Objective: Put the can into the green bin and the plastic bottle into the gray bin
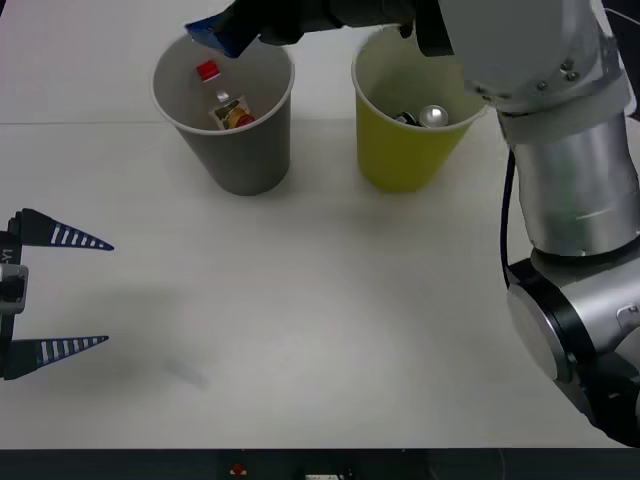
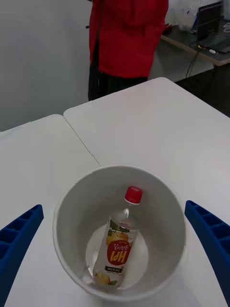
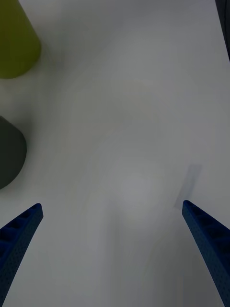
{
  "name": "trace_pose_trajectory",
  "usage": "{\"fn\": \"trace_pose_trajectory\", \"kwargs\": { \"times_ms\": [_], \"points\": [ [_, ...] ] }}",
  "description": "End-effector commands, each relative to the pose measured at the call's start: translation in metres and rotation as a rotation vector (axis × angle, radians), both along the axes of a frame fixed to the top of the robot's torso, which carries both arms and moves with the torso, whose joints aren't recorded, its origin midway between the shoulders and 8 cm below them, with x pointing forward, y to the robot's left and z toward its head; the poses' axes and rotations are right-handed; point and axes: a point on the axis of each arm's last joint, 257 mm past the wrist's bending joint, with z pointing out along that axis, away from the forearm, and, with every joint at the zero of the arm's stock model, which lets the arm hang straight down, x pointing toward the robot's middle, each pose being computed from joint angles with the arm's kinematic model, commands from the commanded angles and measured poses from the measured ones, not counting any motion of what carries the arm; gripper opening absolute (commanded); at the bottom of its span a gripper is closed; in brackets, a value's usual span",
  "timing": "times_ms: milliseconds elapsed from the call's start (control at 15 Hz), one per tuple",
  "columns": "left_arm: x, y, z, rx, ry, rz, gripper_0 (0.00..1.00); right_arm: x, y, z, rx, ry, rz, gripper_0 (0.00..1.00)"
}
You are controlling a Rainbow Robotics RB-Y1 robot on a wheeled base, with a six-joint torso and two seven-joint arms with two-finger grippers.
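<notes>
Our right gripper [image 2: 115,249] hangs spread wide over the gray bin [image 2: 72,211].
We see the bottle [image 2: 117,240] lying inside it, released; the can [image 1: 434,116] sits in the green bin [image 1: 405,150]. Left gripper [image 1: 60,295] open, idle.

Front overhead, right wrist share gray bin [image 1: 235,140] [image 2: 72,211].

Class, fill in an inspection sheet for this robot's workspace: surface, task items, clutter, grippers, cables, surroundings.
Surface: white table, bare in front.
Task items: plastic bottle lies inside the gray bin; can sits inside the green bin; bins stand side by side, apart.
Clutter: nothing seen.
Grippers: right gripper open, above the gray bin; left gripper open, low at the table's left edge.
Cables: black cable along the right arm.
Surroundings: person in red beyond the table; desk with laptop.
</notes>
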Motion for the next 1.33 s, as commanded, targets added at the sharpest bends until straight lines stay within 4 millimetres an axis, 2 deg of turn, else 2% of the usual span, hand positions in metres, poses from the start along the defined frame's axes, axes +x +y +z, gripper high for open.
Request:
{"fn": "trace_pose_trajectory", "kwargs": {
  "times_ms": [67, 533, 1000, 1333],
  "points": [
    [0.000, 0.000, 0.000, 0.000, 0.000, 0.000, 1.00, -0.022, -0.024, -0.016, 0.020, -0.044, 0.012, 1.00],
    [0.000, 0.000, 0.000, 0.000, 0.000, 0.000, 1.00, -0.078, -0.086, -0.067, -0.025, -0.050, 0.050, 1.00],
    [0.000, 0.000, 0.000, 0.000, 0.000, 0.000, 1.00, -0.110, -0.134, -0.124, -0.059, -0.017, -0.004, 1.00],
    [0.000, 0.000, 0.000, 0.000, 0.000, 0.000, 1.00, -0.119, -0.175, -0.158, -0.112, -0.032, -0.010, 1.00]
  ]
}}
